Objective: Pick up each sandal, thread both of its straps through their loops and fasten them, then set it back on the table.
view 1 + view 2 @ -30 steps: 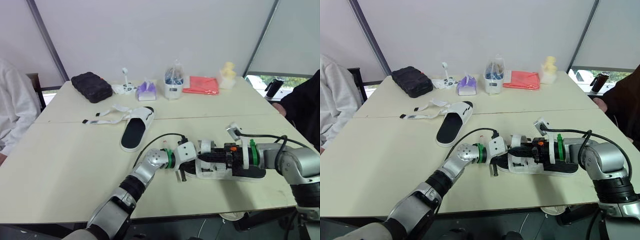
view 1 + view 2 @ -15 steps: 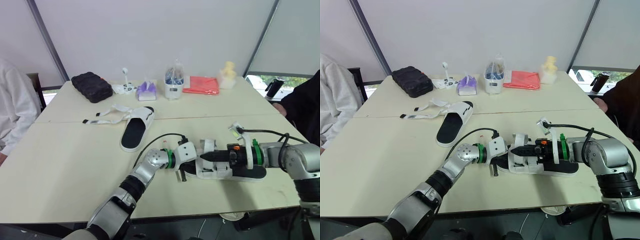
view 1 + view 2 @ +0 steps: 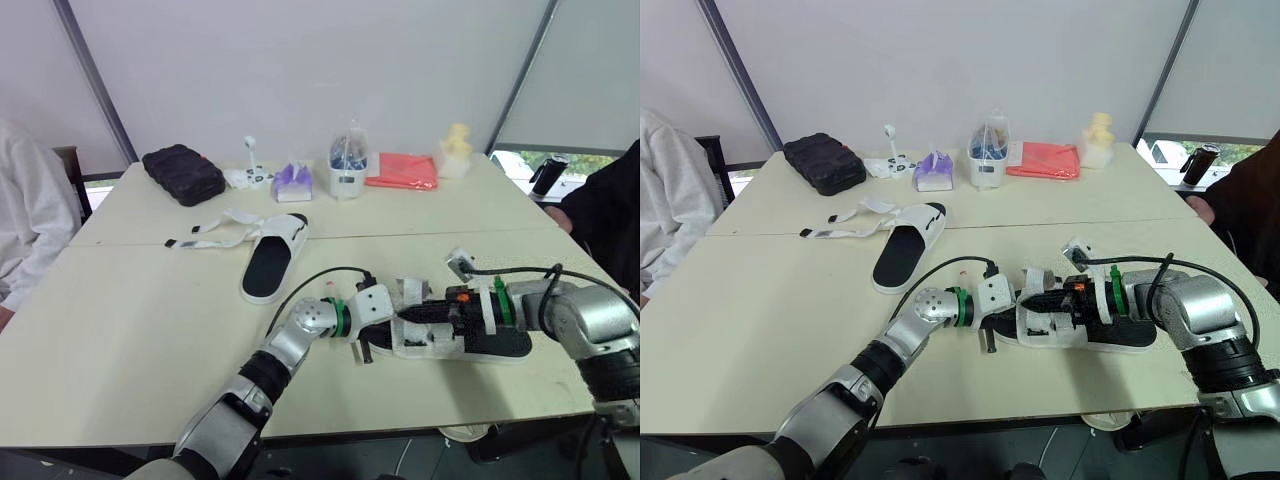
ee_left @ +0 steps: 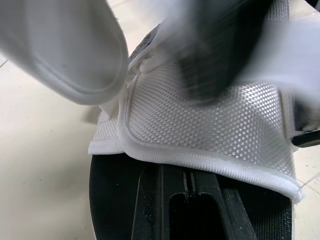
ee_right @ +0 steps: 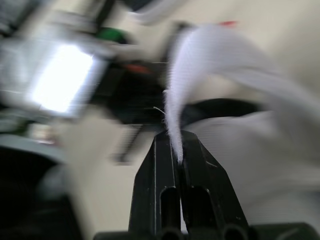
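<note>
On the pale rectangular bench (image 3: pixel 150 330), we saw the black-soled sandal with white mesh straps (image 3: pixel 505 346) lying flat near the front right, between the left gripper (image 4: pixel 185 174) and right gripper (image 5: pixel 173 142). Right fingers (image 5: pixel 159 175) pinched 1 white strap (image 5: pixel 200 55); left fingers (image 4: pixel 160 200) sat pressed together beneath the mesh.

I read the near sandal's strap (image 4: pixel 210 130) as white woven cloth, fine waffle grain with a smooth rolled edge; its footbed (image 4: pixel 112 185) is matt black. The fingers (image 5: pixel 150 195) of my right hand (image 5: pixel 175 137) look like smooth black plastic, slightly glossy. The table (image 3: pixel 130 330) is smooth matt cream. At 11 o'clock the black case (image 3: pixel 183 173) looks padded, bumpy
</note>
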